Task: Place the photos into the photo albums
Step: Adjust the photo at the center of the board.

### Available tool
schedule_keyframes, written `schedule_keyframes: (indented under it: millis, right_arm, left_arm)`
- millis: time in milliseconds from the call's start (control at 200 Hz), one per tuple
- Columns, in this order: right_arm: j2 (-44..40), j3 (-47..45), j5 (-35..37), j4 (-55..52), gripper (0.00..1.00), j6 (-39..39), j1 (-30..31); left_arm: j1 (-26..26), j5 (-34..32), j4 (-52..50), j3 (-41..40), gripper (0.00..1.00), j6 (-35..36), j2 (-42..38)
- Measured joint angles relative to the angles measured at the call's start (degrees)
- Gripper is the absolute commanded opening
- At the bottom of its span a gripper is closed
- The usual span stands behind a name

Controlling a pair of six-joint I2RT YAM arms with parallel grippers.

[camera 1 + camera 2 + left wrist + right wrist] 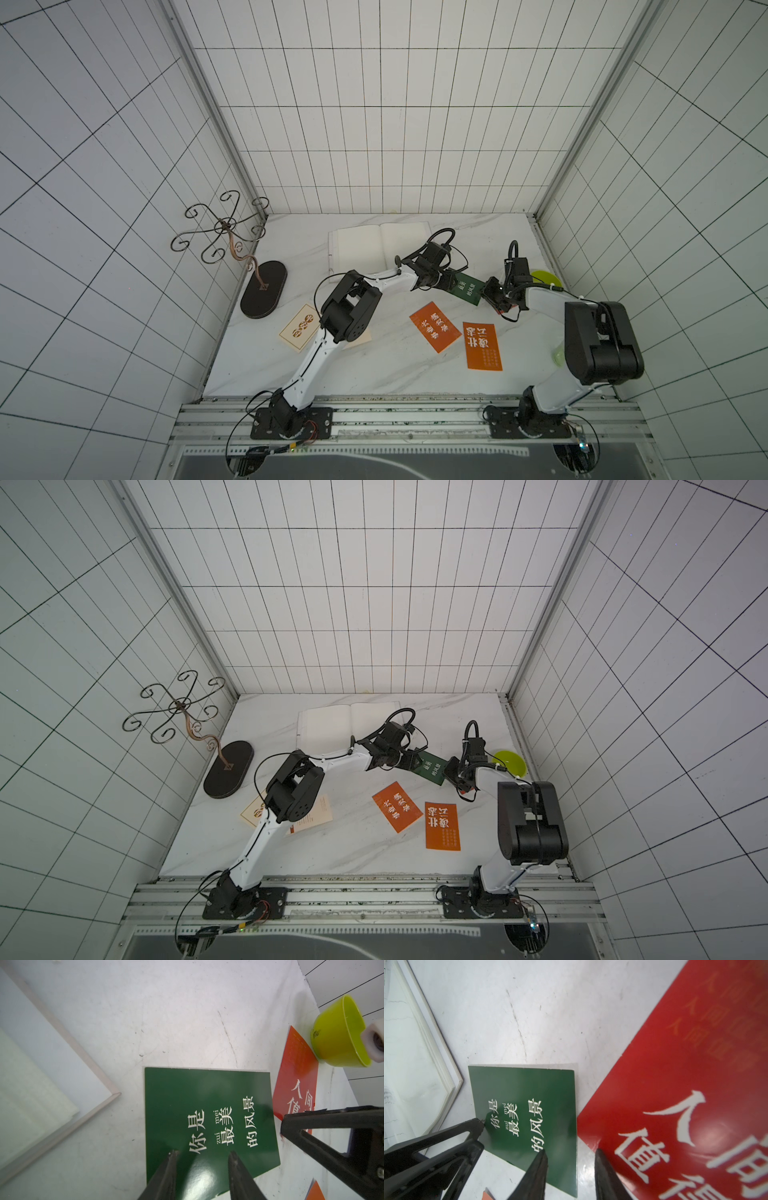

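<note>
The photo album (374,245) (345,725) lies open at the back of the table, blank cream pages up. A dark green photo (465,289) (207,1115) (525,1105) with white characters lies flat to its right, between both grippers. My left gripper (451,279) (203,1152) is open, both fingertips over the green photo's near end. My right gripper (486,293) (571,1150) is open and straddles the green photo's edge, its other finger over a red photo (675,1084) (297,1084). Two orange photos (435,326) (482,345) and two cream ones (251,812) (311,814) lie nearer the front.
A yellow-green cup (544,277) (340,1032) stands by the right wall, behind the red photo. A curly iron stand on a dark oval base (262,291) occupies the back left corner. The left arm's elbow hangs over the cream photos.
</note>
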Motion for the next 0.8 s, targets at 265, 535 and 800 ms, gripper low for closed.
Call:
schedule_keyframes:
  millis: [265,535,800]
  right_arm:
    - [0.6,0.7,0.6,0.2,0.39,0.0,0.0]
    - [4.7,5.0,3.5,1.4,0.39,-1.7,-0.4]
    - [7.4,7.6,3.7,3.0,0.4,-2.6,-1.0]
  left_arm:
    - [0.2,-0.1,-0.4,-0.1,0.41,0.6,0.0]
    - [0.8,0.9,1.4,-1.9,0.41,0.6,-0.4]
    - [1.3,1.2,2.2,-3.4,0.4,0.8,-1.2]
